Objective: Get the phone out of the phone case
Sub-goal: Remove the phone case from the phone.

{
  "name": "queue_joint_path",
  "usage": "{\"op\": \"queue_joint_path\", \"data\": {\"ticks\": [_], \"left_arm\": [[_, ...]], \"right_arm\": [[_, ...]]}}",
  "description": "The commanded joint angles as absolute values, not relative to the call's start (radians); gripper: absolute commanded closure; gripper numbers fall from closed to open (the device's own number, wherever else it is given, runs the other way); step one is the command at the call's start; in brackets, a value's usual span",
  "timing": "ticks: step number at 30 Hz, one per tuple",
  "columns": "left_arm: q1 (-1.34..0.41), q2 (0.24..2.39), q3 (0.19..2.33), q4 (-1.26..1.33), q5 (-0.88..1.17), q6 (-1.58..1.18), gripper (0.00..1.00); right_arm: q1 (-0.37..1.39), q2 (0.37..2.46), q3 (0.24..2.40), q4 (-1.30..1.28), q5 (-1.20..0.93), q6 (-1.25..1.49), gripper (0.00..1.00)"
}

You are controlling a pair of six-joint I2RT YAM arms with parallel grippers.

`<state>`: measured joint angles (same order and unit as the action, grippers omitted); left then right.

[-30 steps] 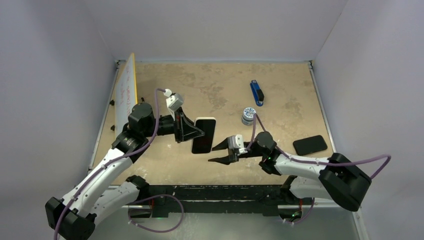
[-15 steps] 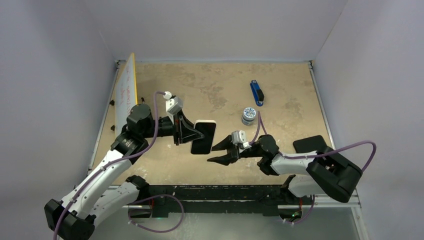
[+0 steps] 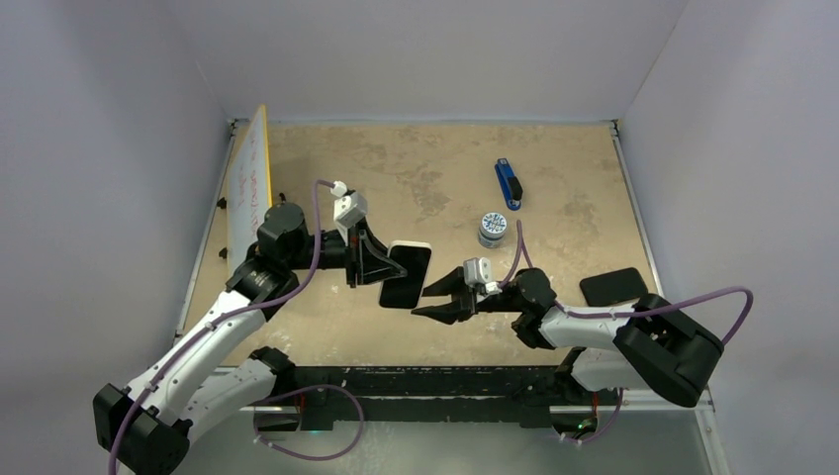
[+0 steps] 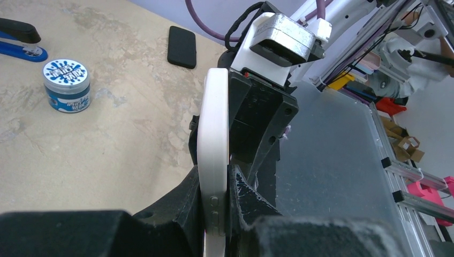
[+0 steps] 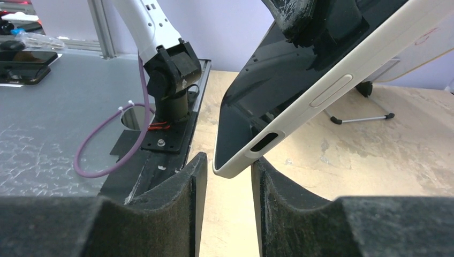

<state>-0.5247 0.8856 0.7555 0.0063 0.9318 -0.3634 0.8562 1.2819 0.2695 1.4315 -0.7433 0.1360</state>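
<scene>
- Holding mid-frame in the overhead view, the black-screened phone (image 3: 406, 277) is in its cream-white plastic case (image 5: 292, 123), off the table and tilted, with one corner pointing toward the lower right.
- My left gripper (image 3: 384, 263) is clamped across it, one finger on the screen side and one on the back.
- My right gripper (image 5: 227, 170) has its jaws parted and carries nothing. The case corner by the port slot sits just above the gap, and I can't confirm contact.
- I judge this to be the approach for peeling: the phone is not yet out.
- The next move calls for pinching only the case lip at that corner, not the phone body, then pulling against the left clamp.
- Further out on the tan table (image 3: 396, 168), a flat black slab (image 3: 613, 286) lies at right, with a small blue-lidded jar (image 3: 493, 228) and a blue stapler (image 3: 509, 184) above.
</scene>
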Motion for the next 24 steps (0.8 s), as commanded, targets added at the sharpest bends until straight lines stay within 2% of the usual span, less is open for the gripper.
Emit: {"op": "queue_joint_path", "data": {"ticks": [1, 9, 17, 24], "left_arm": [[-0.526, 0.881, 0.748, 0.173, 0.959, -0.418, 1.00], [-0.526, 0.922, 0.754, 0.240, 0.969, -0.522, 1.00], [-0.526, 0.971, 0.754, 0.246, 0.974, -0.589, 1.00], [-0.526, 0.977, 0.724, 0.323, 0.985, -0.662, 1.00]], "right_arm": [[0.859, 1.269, 0.283, 1.457, -0.760, 0.106, 0.64], [0.859, 1.276, 0.307, 1.359, -0.801, 0.005, 0.76], [0.859, 1.253, 0.309, 1.254, -0.774, -0.122, 0.96], [0.860, 1.223, 0.295, 1.218, -0.719, -0.190, 1.00]]}}
